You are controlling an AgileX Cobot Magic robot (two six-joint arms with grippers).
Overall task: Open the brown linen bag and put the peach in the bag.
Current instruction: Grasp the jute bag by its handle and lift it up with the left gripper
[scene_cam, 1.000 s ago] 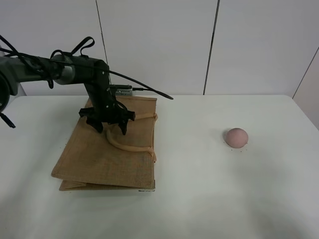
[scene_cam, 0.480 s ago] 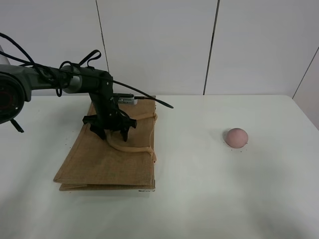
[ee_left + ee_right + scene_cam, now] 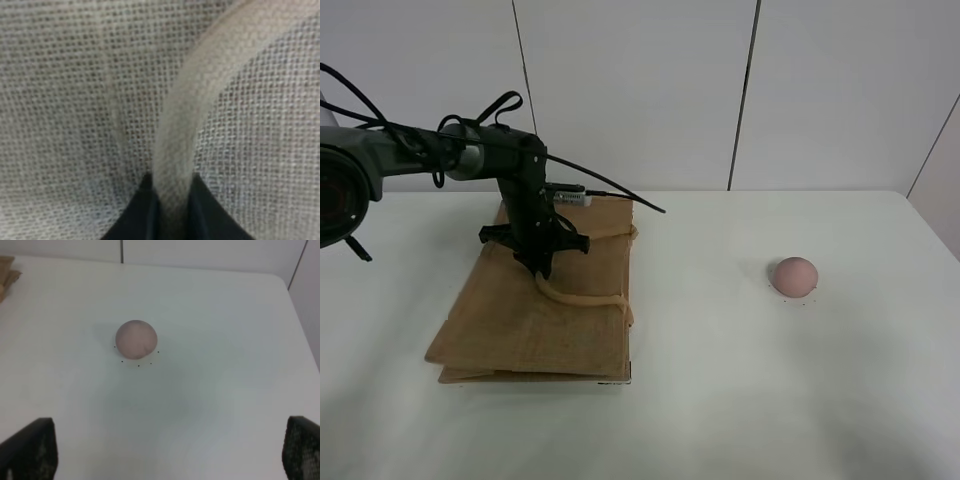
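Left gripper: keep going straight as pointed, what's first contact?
The brown linen bag. The left gripper is shut on the handle, aimed down at the weave right behind it; exact gap unclear.

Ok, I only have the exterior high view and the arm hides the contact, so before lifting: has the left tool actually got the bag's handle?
Observer: Yes. The left wrist view shows the left tool shut on the beige handle of the brown linen bag, with the strap pinched in it.
Operator: And the right tool? It's outside my view.
Observer: The right wrist view shows the right tool wide open. The peach lies on the table ahead of it, untouched.
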